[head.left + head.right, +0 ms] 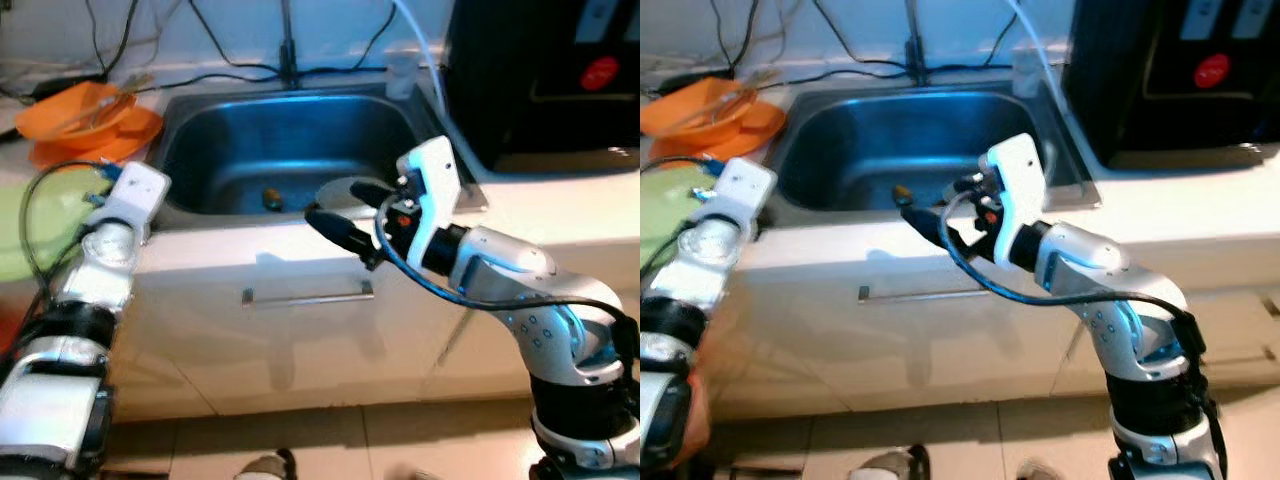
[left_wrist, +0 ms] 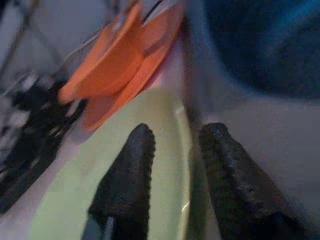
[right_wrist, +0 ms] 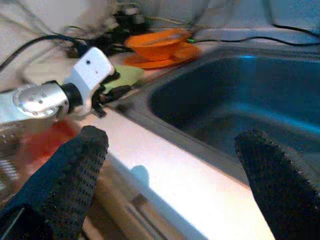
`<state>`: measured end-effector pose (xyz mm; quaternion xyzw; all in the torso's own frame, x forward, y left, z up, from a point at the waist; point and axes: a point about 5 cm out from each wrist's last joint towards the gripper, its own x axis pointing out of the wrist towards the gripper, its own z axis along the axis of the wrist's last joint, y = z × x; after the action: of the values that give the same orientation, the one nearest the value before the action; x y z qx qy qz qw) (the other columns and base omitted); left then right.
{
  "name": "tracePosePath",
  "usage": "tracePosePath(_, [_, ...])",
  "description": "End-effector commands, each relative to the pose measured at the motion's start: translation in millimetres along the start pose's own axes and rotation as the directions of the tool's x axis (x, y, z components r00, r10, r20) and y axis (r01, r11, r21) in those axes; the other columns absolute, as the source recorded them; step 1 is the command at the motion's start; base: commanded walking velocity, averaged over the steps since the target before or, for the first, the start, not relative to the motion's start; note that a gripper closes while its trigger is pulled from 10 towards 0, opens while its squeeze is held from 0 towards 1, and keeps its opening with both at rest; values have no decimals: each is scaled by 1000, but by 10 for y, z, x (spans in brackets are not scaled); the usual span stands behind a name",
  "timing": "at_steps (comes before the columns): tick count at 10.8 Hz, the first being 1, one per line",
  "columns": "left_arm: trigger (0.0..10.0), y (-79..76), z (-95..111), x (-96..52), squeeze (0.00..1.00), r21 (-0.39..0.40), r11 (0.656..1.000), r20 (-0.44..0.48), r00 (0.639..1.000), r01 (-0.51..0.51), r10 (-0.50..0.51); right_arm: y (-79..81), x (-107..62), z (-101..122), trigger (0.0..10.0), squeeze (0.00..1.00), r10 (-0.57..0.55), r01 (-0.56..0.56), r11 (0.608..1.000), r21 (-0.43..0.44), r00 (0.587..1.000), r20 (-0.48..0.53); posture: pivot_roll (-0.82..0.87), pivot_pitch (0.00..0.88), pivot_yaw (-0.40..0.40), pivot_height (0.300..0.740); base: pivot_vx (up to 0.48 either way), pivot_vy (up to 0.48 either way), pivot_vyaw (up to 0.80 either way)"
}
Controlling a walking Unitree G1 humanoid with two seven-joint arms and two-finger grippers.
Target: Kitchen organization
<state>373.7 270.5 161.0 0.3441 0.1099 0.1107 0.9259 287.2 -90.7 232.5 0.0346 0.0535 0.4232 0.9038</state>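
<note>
Green plate [image 2: 150, 165]: rim between the parted fingers of left gripper [image 2: 175, 165] (nearer arm); right gripper [image 1: 345, 215] wide, empty.

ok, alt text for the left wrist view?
Left gripper, open, straddles the rim of a pale green plate on the counter. Stacked orange dishes lie beyond it, with the dark sink basin alongside; the image is blurred.

A home kitchen: a steel sink [image 1: 200, 150] with its tap [image 1: 288, 45] set in a pale tabletop [image 1: 560, 215], orange dishes [image 1: 90, 120] beside it, cabinet fronts [image 1: 300, 340] and tiled floor [image 1: 350, 440] below.
</note>
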Motion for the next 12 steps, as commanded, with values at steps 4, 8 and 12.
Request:
tracePosePath(4, [10000,-66,157,10,0,-122,992,49,999,23,-17,27,21,9,10000,157,-7,7,1000,-3,1000,19,26,106,89,740,0,0,0])
tracePosePath(8, [10000,-251,278,-71,0,-90,996,90,996,6,2,-1,7,-11,10000,161,-32,32,999,6,999,27,36,101,80,740,0,0,0])
tracePosePath(12, [10000,-304,346,-267,1000,-353,936,148,988,10,45,-28,52,-12,10000,455,-22,21,1000,19,999,28,67,95,39,740,0,0,0])
